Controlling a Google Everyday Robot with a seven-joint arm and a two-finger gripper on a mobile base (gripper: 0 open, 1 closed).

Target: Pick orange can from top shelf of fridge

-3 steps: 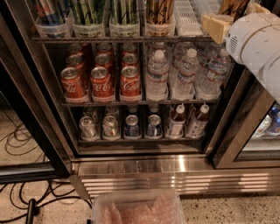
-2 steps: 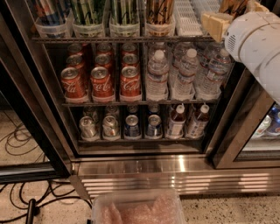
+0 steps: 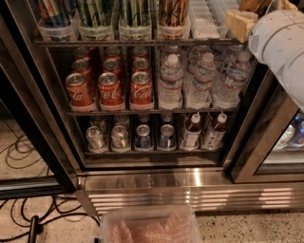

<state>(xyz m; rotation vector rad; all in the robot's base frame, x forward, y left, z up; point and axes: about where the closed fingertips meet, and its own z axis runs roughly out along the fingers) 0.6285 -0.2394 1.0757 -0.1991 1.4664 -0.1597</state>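
Fridge (image 3: 42,95): wire racks of drinks. Top shelf (image 3: 133,42): four clear cups (image 3: 97,32) at left; fourth holds orange can (image 3: 173,12), second and third green-striped cans (image 3: 97,12). Middle rack (image 3: 152,112): red cans (image 3: 110,88) left, water bottles (image 3: 199,80) right. Pincer (image 3: 241,23): top right, beside white dividers (image 3: 204,19); grip cannot be told.

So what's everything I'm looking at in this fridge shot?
orange can: one, copper-orange, top shelf, fourth cup from left; another by the gripper
green-striped cans: two lanes, top shelf, left of it
dark can: one, top shelf, far left
white dividers: ribbed, top shelf, right
cola cans: about nine, red, middle rack left
water bottles: three in front, more behind, clear, middle rack right
small cans: two silver, two blue in front, more behind, bottom rack
capped bottles: two, reddish, bottom rack right
fridge: one, dark frame, steel base
plastic bin: one, clear, floor in front
cables: black, floor left
gripper: one, tan, top right, by the top shelf's end
arm: one, white, right edge
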